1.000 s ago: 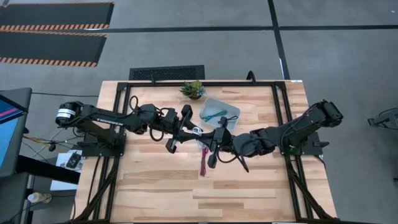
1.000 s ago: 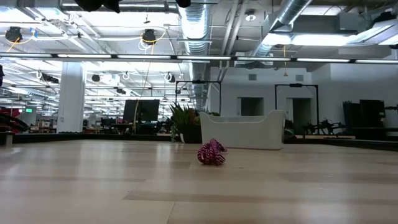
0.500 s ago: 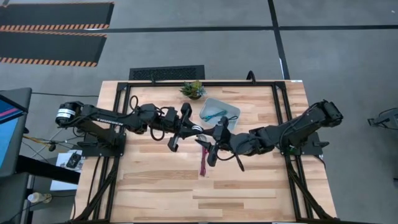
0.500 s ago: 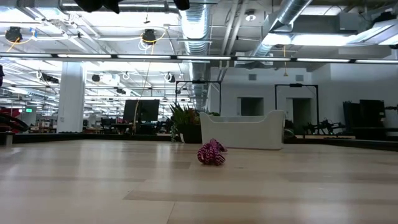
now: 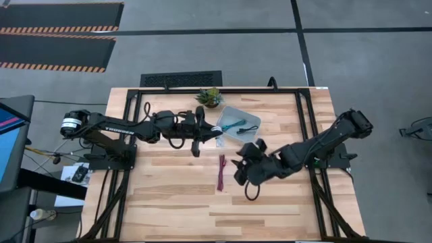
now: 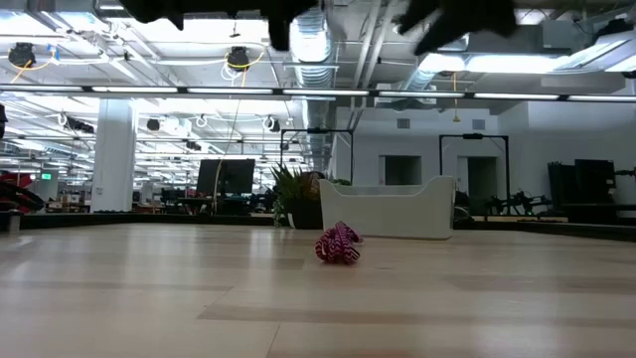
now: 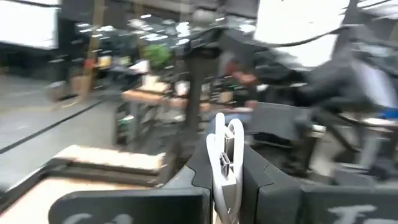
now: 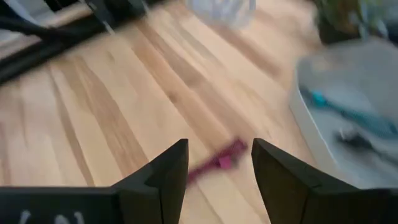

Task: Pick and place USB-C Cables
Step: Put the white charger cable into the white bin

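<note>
A white USB-C cable point(image 7: 225, 155) stands between the fingers of my left gripper point(image 5: 209, 129), which is shut on it above the table, just left of the clear bin point(image 5: 251, 116). The bin holds a teal cable point(image 5: 233, 125) and a dark cable point(image 5: 248, 129). A maroon-red cable point(image 5: 221, 172) lies stretched on the wood, also seen bunched in the low view point(image 6: 338, 244). My right gripper point(image 5: 240, 173) hovers open just right of the maroon cable point(image 8: 219, 163), touching nothing. My left gripper pinches the white cable bundle between its two fingers point(image 7: 249, 180). A looped end point(image 7: 226, 132) sticks out beyond the fingertips. The cable is lifted clear of the table. Which part of the bundle sits between the pads is hidden by the fingers.
A small green potted plant point(image 5: 209, 97) stands at the far edge beside the bin point(image 6: 397, 209). A black frame point(image 5: 307, 128) runs round the table's edges. Bare wood lies toward the near edge point(image 5: 223, 216).
My right gripper has drawn back from the white cable toward the near right, leaving it with my left gripper. My left gripper has carried the white cable toward the far edge and the bin. The maroon cable has stayed where it was.
</note>
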`<state>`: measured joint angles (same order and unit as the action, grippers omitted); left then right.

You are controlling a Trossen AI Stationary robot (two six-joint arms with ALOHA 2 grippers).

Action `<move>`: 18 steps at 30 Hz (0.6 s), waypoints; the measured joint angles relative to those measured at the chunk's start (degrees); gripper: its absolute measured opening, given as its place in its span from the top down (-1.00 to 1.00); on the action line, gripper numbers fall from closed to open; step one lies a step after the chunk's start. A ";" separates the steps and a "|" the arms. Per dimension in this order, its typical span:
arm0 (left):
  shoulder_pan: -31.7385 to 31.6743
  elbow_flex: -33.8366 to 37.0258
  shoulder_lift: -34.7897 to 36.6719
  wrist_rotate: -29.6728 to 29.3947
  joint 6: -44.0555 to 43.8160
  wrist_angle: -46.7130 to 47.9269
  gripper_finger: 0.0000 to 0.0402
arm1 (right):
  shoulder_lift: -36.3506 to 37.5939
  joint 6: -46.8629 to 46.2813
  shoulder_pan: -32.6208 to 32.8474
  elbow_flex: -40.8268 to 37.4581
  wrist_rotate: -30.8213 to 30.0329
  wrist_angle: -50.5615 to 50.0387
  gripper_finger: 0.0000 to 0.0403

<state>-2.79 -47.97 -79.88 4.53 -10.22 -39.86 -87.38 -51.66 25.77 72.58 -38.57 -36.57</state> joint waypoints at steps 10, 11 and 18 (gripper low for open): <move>-1.56 -2.23 0.00 -12.42 1.00 14.44 0.97 | -0.01 -22.23 7.12 0.00 -0.37 -16.30 0.07; -1.88 -3.73 -0.34 -12.48 1.04 16.66 0.97 | -0.01 -22.96 7.44 0.00 -0.37 -16.54 0.08; -3.29 -16.63 -8.27 -13.02 7.42 28.99 0.97 | -0.05 -23.56 7.98 0.00 -0.39 -16.46 0.11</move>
<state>-6.07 -64.60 -88.15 -8.49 -2.80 -10.86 -87.44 -75.22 33.76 72.58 -38.96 -53.03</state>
